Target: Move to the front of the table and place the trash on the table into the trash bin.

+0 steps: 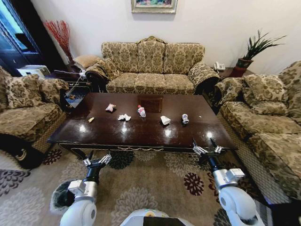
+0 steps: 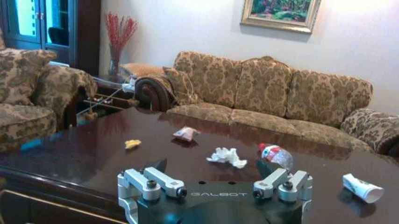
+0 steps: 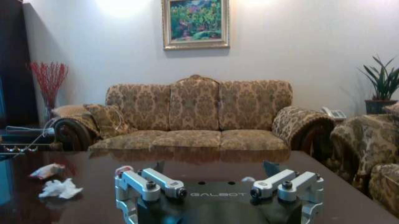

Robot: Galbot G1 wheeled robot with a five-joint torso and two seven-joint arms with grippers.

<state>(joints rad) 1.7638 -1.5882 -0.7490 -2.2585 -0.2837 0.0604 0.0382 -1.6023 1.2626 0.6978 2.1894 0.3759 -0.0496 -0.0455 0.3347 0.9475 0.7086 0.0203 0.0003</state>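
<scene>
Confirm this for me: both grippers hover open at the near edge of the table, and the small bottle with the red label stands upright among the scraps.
Not quite. The bottle lies on its side on the table, as the left wrist view shows. The rest holds: the left gripper and right gripper hover open at the near edge.

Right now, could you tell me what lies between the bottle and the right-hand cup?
One crumpled white wad lies between the bottle and the cup, in the head view.
</scene>
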